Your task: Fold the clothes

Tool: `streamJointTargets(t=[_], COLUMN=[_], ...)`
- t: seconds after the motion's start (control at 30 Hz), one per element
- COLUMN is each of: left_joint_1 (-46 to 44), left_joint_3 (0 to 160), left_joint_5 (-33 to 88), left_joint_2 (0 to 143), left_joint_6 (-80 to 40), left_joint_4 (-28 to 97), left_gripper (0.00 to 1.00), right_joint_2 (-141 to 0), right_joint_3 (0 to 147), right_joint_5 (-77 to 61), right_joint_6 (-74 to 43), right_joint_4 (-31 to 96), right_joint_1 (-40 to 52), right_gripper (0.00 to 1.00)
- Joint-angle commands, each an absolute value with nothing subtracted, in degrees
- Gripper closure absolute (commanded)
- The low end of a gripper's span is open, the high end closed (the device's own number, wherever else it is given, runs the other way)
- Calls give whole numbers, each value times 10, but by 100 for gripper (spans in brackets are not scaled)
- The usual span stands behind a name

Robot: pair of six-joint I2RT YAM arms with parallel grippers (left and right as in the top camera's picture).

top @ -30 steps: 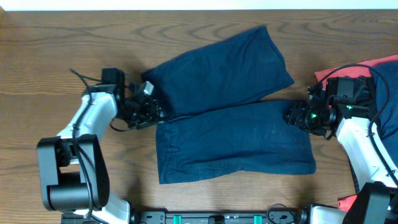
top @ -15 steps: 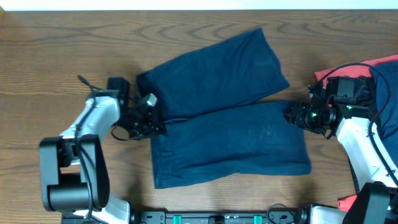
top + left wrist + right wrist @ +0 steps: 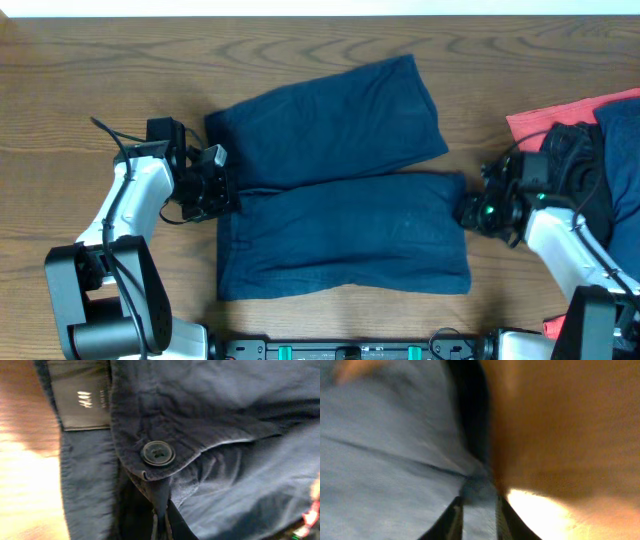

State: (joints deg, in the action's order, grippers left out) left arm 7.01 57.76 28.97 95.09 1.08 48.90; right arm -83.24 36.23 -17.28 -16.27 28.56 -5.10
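Two wide legs of the shorts lie flat mid-table. Left gripper is clamped on their waistband, left side. Right gripper sits at the right hem; blur leaves its grip undetermined.

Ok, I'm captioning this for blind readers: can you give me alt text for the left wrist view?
Close-up of dark navy shorts at the waistband, with a round dark button in the middle and a dark label upper left. The left gripper, at the bottom edge, is pinched shut on a fold; wooden table shows at left.
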Motion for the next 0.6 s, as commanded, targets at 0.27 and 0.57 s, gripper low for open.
streamJointTargets(t=[0.27,0.57], left_joint_1=[88,88], left_joint_3=[575,632], left_joint_5=[138,195], left_joint_2=[948,946], left_joint_6=[-48,-22], left_joint_4=[501,503], left_gripper=[86,62], right_joint_2=[-832,-819], right_joint_3=[326,418], right_joint_5=[-67,-253], right_joint_6=[-268,-152], right_joint_4=[280,247], right_joint_1=[-74,-75], right_gripper=[98,79])
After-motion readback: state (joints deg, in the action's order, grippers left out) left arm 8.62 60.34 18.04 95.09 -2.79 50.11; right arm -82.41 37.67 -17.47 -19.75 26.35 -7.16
